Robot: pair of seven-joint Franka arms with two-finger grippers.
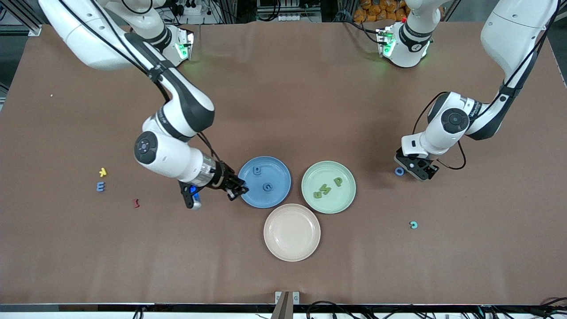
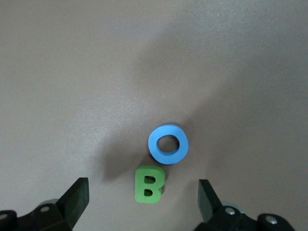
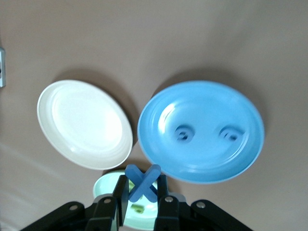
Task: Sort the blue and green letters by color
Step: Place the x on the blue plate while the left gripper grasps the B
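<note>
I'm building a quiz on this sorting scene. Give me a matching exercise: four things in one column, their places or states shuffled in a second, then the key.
Things:
1. blue X
2. green B
3. green P
4. cream plate

Places or states:
A. lies in the green plate
B. holds no letter
C. gripped in the right tool, beside the blue plate
D. on the table beside the blue O, under the open left tool

Pairs: 1-C, 2-D, 3-A, 4-B
</note>
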